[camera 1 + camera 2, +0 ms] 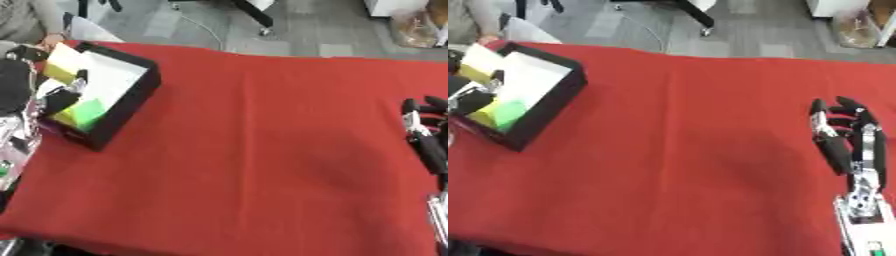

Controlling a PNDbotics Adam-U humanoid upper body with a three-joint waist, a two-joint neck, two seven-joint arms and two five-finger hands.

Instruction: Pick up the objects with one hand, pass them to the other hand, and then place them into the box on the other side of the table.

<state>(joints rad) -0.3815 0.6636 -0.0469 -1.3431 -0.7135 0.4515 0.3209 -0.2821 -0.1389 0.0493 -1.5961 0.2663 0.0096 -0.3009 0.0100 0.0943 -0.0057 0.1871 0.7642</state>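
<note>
Both hands: right hand (852, 137) open, idle; left hand (54, 95) over box (122, 107), grip unclear.

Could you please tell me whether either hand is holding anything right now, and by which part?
The right hand is open and empty. The left hand is over the black box, but a hold cannot be told.

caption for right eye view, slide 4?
Left hand over the black box of yellow and green items; right hand open above red table.
</note>
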